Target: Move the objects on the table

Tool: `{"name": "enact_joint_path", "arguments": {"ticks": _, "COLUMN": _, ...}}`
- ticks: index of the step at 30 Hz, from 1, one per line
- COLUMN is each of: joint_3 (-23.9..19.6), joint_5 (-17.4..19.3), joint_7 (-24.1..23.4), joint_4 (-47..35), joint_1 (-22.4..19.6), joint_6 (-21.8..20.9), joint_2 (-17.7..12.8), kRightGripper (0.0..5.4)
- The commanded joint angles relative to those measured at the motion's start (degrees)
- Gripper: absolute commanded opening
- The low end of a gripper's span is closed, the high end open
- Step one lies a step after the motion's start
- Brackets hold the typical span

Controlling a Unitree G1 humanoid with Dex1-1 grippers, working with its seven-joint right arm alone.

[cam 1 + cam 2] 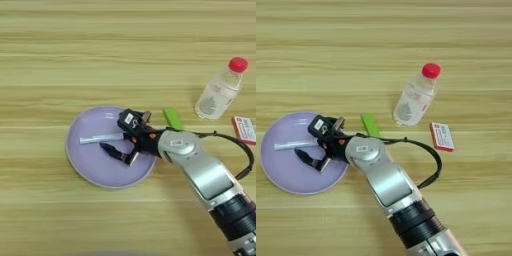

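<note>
- The table [75, 45] is broad pale wood with plank streaks running across. On it, toward the right, a small red-and-white box [442, 136] lies flat near the base of the clear plastic bottle [415, 100], which stands upright with its red cap on top.
- A small green block [370, 124] lies just beside the plate's right edge, between plate and bottle, and close to the arm's wrist (the nearest thing in the way).
- The round lavender plate [90, 165] is smooth and shallow, and the white marker [100, 138] lies across it, its cap end hidden by the gripper.
- The silver forearm comes in from the lower right, a black cable looping off it, and reaches left over the plate.
- The right gripper [121, 140] sits with its two black fingers spread apart, one at the marker's right end and one lower on the plate. I cannot tell if either touches the marker.
</note>
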Motion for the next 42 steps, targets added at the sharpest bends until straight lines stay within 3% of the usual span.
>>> {"name": "enact_joint_path", "arguments": {"ticks": 1, "joint_3": -0.7, "joint_5": -4.5, "joint_7": -3.7, "joint_4": 5.6, "joint_1": -0.9, "joint_6": 0.1, "joint_2": -1.2, "kRightGripper": 5.36}}
{"name": "enact_joint_path", "arguments": {"ticks": 27, "joint_3": -5.8, "joint_5": -4.5, "joint_7": -7.3, "joint_4": 21.8, "joint_1": -6.3, "joint_6": -6.0, "joint_2": 0.5, "kRightGripper": 5.36}}
{"name": "enact_joint_path", "arguments": {"ticks": 38, "joint_3": -5.9, "joint_5": -4.2, "joint_7": -6.4, "joint_4": 21.4, "joint_1": -5.8, "joint_6": -6.3, "joint_2": 1.2, "kRightGripper": 5.36}}
{"name": "enact_joint_path", "arguments": {"ticks": 42, "joint_3": -5.7, "joint_5": -4.1, "joint_7": -6.0, "joint_4": 20.7, "joint_1": -5.4, "joint_6": -6.1, "joint_2": 1.2, "kRightGripper": 4.98}}
